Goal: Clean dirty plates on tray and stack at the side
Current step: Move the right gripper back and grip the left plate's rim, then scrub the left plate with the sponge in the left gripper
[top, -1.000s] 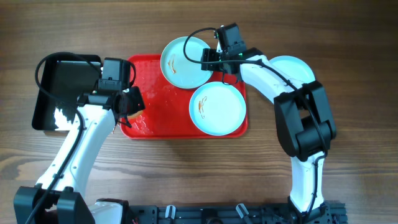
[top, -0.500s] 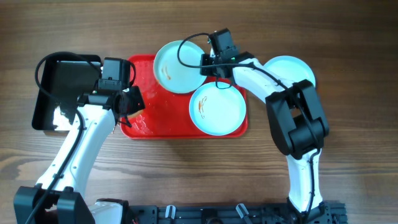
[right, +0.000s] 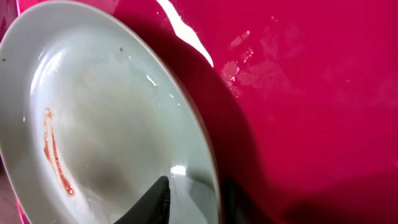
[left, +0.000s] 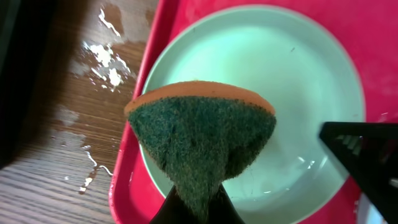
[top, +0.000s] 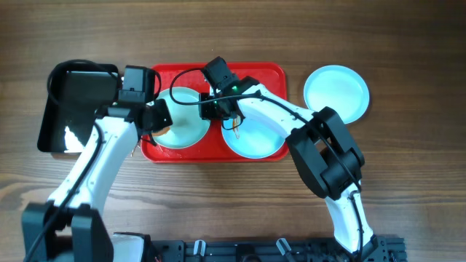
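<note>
1. Toward the middle of the table's far edge, the tray [top: 269, 73] is lying flat. On its left half the first plate [top: 182, 129] is being straddled at its right rim by the right gripper [top: 218, 109], whose jaws are being kept narrowly open around that rim.
2. The sponge [left: 199, 143] is being pinched by the left gripper [top: 156, 120], closed tightly on it, with the green face turned toward the camera and the orange backing behind.
3. The sponge is being held over the first plate's left part, the side toward the table's left edge and opposite the right gripper's dark finger [left: 367, 155]. Whether sponge and plate are touching cannot be told.
4. A brown smear [right: 53, 152] is being shown in the right wrist view, on the side of the plate away from the straddled rim. It is therefore judged to lie nearer the left arm, so the wipe is being set up from that side.
5. The second plate [top: 255, 138] is lying on the tray's right half, partly under the right arm. The third plate [top: 336, 93] is resting on the table beyond the tray, toward the right edge.
</note>
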### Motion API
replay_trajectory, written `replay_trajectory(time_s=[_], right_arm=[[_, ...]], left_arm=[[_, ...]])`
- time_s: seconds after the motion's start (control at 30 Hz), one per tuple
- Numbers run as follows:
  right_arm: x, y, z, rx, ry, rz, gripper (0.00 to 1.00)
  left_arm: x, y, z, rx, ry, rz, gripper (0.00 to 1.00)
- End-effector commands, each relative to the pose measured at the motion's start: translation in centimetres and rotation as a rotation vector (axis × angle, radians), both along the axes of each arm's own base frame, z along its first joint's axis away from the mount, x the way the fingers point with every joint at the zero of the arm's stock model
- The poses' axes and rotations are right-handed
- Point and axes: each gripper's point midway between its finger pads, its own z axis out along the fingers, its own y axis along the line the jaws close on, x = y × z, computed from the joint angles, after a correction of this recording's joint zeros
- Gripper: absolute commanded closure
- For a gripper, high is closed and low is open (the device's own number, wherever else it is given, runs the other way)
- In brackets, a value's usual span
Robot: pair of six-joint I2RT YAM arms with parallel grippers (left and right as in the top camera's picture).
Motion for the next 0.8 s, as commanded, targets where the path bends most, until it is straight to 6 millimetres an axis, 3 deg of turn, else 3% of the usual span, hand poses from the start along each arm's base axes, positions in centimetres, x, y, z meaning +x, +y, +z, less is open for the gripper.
replay_trajectory(time_s=[0.0, 0.07, 0.13, 0.27, 0.6, 0.77], right_arm=[[1.5, -1.1, 0.6, -0.078, -0.056, -0.019, 0.64], [3.2, -1.1, 2.9, -0.095, -0.158, 0.035, 0.51], [4.1, -0.6, 3.9, -0.105, -0.265, 0.181, 0.51], [3.9, -0.7, 1.8, -0.156, -0.300, 0.321, 0.70], [1.9, -0.8, -0.6, -0.143, -0.189, 0.328, 0.76], [1.1, -0.7, -1.6, -0.154, -0.151, 0.320, 0.88]], left_arm=[[0.3, -0.3, -0.9, -0.016, 0.028, -0.003, 0.96], [0.3, -0.3, -0.9, -0.016, 0.028, -0.003, 0.96], [0.2, -0.3, -0.9, -0.015, 0.034, -0.003, 0.96], [0.1, -0.3, -0.9, -0.015, 0.035, -0.003, 0.96], [0.1, -0.3, -0.9, -0.015, 0.035, -0.003, 0.96], [0.1, -0.3, -0.9, -0.015, 0.035, -0.003, 0.96]])
